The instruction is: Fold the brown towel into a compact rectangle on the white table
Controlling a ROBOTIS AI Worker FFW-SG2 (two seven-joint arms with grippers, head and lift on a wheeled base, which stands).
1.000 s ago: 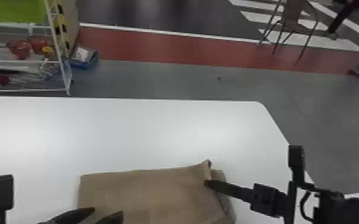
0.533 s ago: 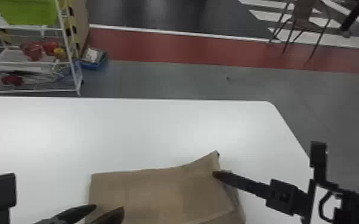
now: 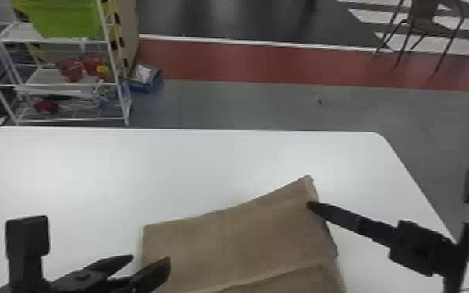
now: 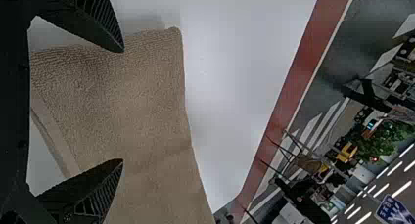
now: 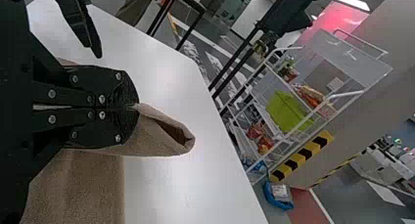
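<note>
The brown towel [image 3: 237,241] lies on the white table [image 3: 191,167], its far right corner raised. At that right edge my right gripper [image 3: 312,205] is shut on the towel; in the right wrist view the right gripper [image 5: 136,106] pinches the fabric, and a folded flap [image 5: 164,136] sticks out past the fingertips. My left gripper [image 3: 151,258] stands open at the towel's left edge. In the left wrist view the left gripper [image 4: 122,105] has its fingertips apart over the towel [image 4: 147,101], with nothing held between them.
Beyond the table's far edge stands a white wire shelf [image 3: 62,83] with a green bin [image 3: 64,17]. A blue tray [image 3: 144,80] rests on the floor beside it. A chair [image 3: 424,19] is at the far right.
The towel's right corner has risen with my right gripper holding it. The view has swung a little to the left. My left gripper looks nearly unchanged.
</note>
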